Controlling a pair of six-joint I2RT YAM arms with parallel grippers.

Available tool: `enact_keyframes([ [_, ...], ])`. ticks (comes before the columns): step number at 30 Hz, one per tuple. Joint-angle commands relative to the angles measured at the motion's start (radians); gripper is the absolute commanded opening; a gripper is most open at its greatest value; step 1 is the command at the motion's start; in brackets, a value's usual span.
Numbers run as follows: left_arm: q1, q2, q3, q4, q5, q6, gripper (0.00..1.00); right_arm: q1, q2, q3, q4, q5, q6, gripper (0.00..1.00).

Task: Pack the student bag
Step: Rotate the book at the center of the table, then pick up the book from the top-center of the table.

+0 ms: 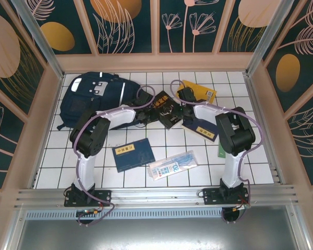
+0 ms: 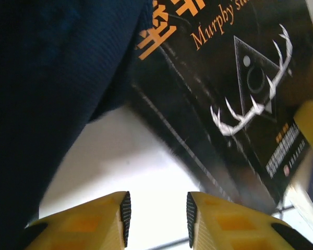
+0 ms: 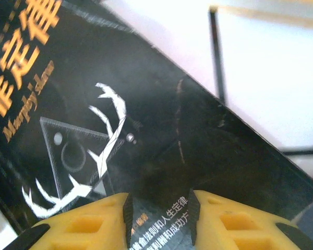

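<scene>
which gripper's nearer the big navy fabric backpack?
Left. Left gripper hangs at the edge of the navy fabric backpack; right gripper is farther off, over the black orange-lettered book.

**Student bag: dark navy backpack with white stripes.**
Lies slumped at the far left of the white-tiled counter, grey-patched front apparently facing up.

- Bench: white square tiles with dark joints, evenly lit.
- Walls: dark teal panels with golden circles and pale leaf drawings, in light beige frames.
- Metal rail along the lower edge.
</scene>
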Motion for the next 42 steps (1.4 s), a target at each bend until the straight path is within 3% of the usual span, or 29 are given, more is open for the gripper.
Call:
enact_keyframes([
  [1,-0.001,0.038,0.051,-0.078,-0.07,0.065,0.35,0.057,-0.028,-0.049,-0.058,-0.081,0.084,0.37],
  [8,-0.001,-0.001,0.034,-0.082,-0.059,0.001,0.41,0.037,-0.1,0.0,-0.088,0.014,0.012,0.51],
  [13,-0.001,-0.019,-0.035,-0.022,-0.008,-0.097,0.41,-0.031,-0.046,0.08,-0.094,0.036,-0.085,0.53],
  [24,0.0,0.022,-0.044,0.042,0.053,-0.193,0.43,-0.079,0.131,0.173,-0.071,-0.11,-0.179,0.54],
  [26,-0.001,0.031,-0.046,0.052,0.064,-0.208,0.43,-0.08,0.148,0.162,-0.063,-0.131,-0.18,0.53],
  [33,-0.001,0.047,-0.05,0.114,0.108,-0.254,0.41,-0.068,0.145,0.126,-0.041,-0.267,-0.155,0.29],
  [42,-0.001,-0.065,-0.189,0.575,0.254,-0.337,0.35,-0.063,0.095,0.075,-0.01,-0.305,-0.092,0.26],
])
